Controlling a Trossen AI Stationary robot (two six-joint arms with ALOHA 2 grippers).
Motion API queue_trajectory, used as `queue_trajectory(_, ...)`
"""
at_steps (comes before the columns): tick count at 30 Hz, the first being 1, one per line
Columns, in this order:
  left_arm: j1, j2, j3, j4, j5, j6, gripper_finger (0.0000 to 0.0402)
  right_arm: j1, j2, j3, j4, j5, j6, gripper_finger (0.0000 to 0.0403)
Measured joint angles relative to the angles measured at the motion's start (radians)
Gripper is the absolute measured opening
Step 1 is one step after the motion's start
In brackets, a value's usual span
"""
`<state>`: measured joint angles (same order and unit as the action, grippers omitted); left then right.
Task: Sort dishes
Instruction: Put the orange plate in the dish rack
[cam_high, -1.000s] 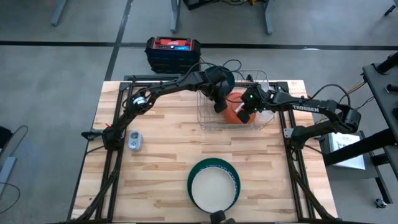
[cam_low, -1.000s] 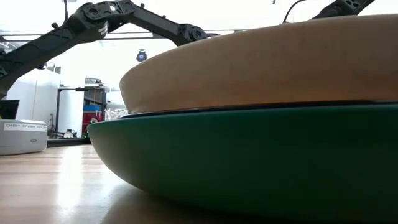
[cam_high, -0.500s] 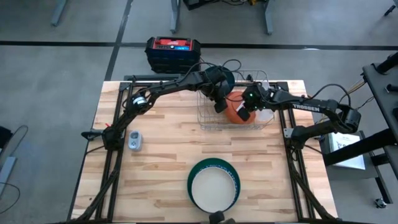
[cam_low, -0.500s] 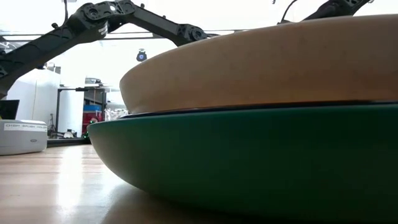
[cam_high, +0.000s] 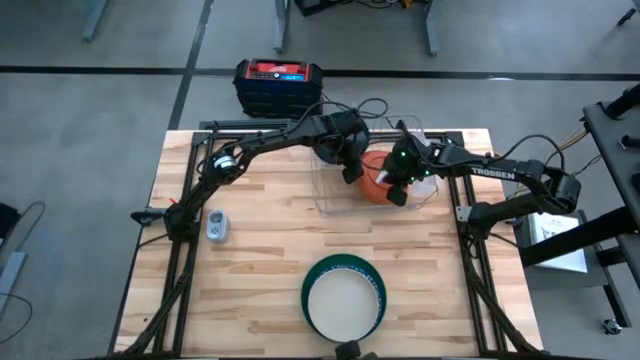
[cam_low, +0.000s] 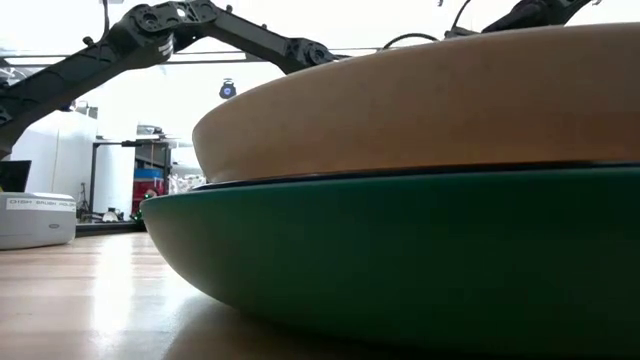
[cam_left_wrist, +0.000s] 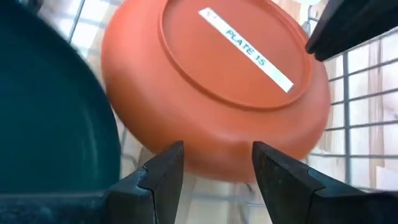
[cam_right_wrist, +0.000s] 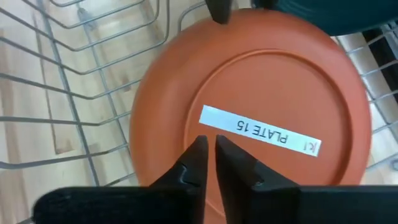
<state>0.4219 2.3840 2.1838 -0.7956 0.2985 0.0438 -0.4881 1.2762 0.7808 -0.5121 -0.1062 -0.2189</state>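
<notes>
Now my right gripper (cam_right_wrist: 208, 155), above the wire rack (cam_high: 335, 185), has parted its fingers to a slit just off the labelled orange plate (cam_right_wrist: 252, 118) propped in that rack, releasing it there, while my left gripper (cam_left_wrist: 214, 165) hovers apart beside it.

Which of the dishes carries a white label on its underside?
The orange plate in the wire rack; its label reads "PLATE 15". The dark green dish beside it and the stacked green and white dishes at the table's front show none.
</notes>
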Motion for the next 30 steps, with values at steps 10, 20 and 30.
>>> queue_trajectory(10, -0.005, 0.0, 0.118, -0.165, 0.0, 0.262, 0.018, 0.005, 0.001, 0.091, -0.06, 0.09, 0.025, 0.0103)
queue_trajectory(20, -0.082, -0.002, 0.139, -0.381, 0.004, 0.674, 0.0168, 0.045, 0.001, 0.168, -0.132, 0.081, -0.074, 0.0135)
queue_trajectory(30, -0.102, -0.007, 0.131, -0.388, -0.029, 0.648, 0.0152, 0.131, 0.081, 0.16, -0.102, 0.082, -0.108, 0.0165)
